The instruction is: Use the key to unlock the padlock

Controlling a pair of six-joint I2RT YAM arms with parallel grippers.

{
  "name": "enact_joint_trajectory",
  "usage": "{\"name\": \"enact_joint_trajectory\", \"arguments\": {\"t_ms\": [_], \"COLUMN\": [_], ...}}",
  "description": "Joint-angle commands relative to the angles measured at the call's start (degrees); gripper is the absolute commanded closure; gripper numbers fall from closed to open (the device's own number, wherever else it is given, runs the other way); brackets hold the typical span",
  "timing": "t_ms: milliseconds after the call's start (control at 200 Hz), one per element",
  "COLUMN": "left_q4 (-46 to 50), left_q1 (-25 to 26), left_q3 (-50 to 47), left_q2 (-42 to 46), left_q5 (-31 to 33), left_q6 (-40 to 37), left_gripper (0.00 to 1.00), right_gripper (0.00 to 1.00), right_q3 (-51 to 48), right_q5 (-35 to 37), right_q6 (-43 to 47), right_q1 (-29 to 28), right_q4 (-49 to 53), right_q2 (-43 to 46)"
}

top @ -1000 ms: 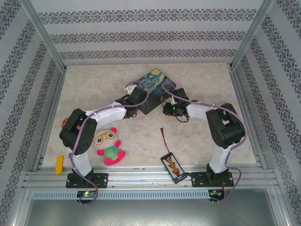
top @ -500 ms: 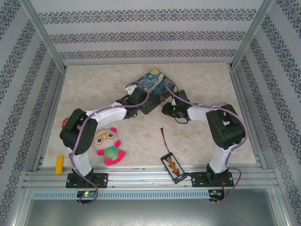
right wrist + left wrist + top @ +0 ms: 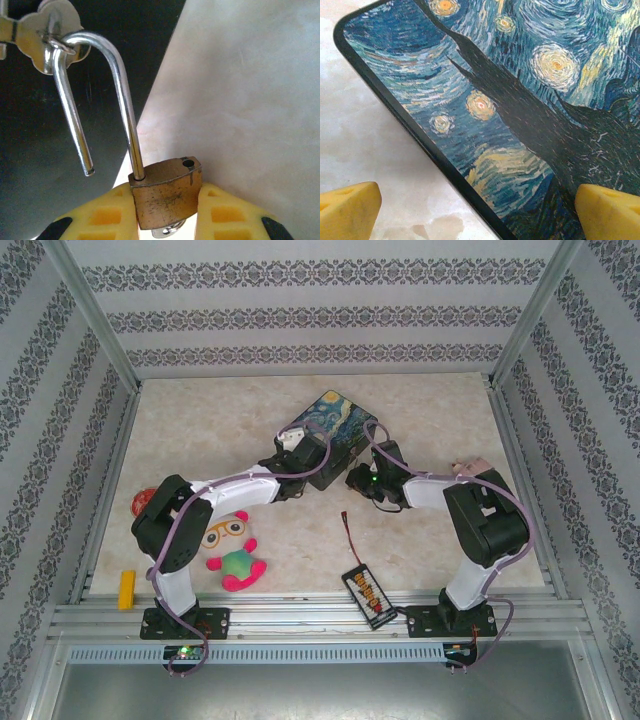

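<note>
Brass padlock (image 3: 162, 192) tight within right end effector (image 3: 165, 212); left end effector (image 3: 477, 210) apart over tin (image 3: 520, 100).

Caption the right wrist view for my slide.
Right gripper shut on the brass padlock, its silver shackle sprung open yet hooked through the tin box's clasp.

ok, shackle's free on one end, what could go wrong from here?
1. The shackle hangs through the tin box's clasp. If the right gripper pulls the wrong way, it may drag the tin box instead of unhooking.
2. The grip sits low on the brass padlock body, so it could twist or slip.
3. A silvery bit below the body, likely the key, could drop out.
</note>
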State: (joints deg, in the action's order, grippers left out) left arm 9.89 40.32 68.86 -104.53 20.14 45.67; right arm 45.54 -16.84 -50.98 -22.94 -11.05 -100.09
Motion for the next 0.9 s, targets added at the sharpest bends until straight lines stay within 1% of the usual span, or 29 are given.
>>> {"name": "enact_joint_trajectory", "arguments": {"t_ms": [0,310,585,894], "left_q4": [2.48,0.85,-1.61,-0.47], "left_q1": [0.75,0.77,0.73,0.73], "left_q3": [-0.40,-1.41,-4.19,-4.84], "left_q2": [0.58,-0.15,0.88,1.20], "left_q5": [1.89,0.94,0.14,0.23], "left_q6": [2.64,3.60,1.76,0.88], "left_gripper": [0.01,0.01,0.01,0.01], "right_gripper": [1.00,1.00,1.00,1.00], "right_q3": [-2.01,-2.98,-2.03,-1.68], "right_q5": [-1.64,-3.19,-4.34,-6.61], "right_q6": [-2.54,-4.30,-4.08,-5.18], "right_q1": [-0.71,1.03,2.76,4.12], "right_q4": [2.60,-0.07,-1.50,-5.57], "right_q2": [1.08,0.78,0.56,-1.40]}}
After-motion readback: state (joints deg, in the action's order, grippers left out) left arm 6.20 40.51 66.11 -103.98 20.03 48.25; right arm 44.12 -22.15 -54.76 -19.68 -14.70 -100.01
